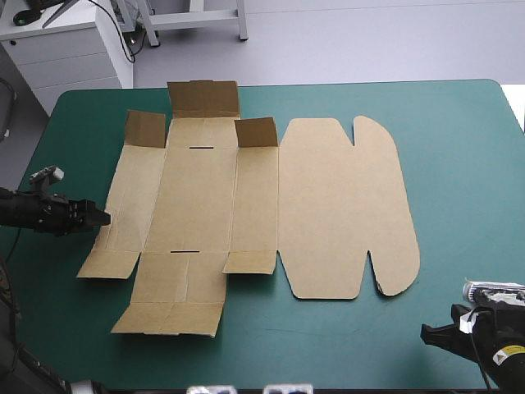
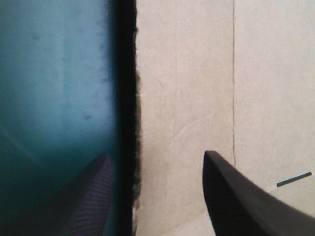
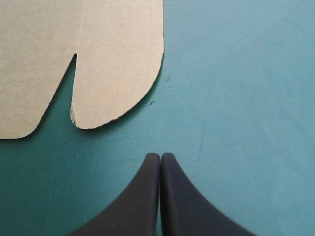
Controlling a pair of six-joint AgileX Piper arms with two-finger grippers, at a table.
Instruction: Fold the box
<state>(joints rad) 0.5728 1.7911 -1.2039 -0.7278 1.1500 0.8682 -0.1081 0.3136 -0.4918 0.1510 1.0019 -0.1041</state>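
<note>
The brown box [image 1: 246, 205] lies as a flat cut sheet across the table's left and middle, its rounded lid panel [image 1: 344, 205] to the right. Three small flaps [image 1: 203, 98] at its far edge stand raised. My left gripper [image 1: 100, 217] is at the sheet's left edge, low over the table. In the left wrist view it [image 2: 156, 153] is open and straddles that edge of the box [image 2: 187, 98], one finger over the cover and one over the board. My right gripper [image 1: 426, 332] is shut near the table's front right; the lid's rounded corner [image 3: 113, 64] lies ahead of the gripper [image 3: 160, 156], apart from it.
The teal-green cover [image 1: 459, 164] shows wide to the right of the box. Two narrow slots [image 1: 201, 148] cut the box's middle panel. A white cabinet [image 1: 66, 49] stands beyond the table's far left corner.
</note>
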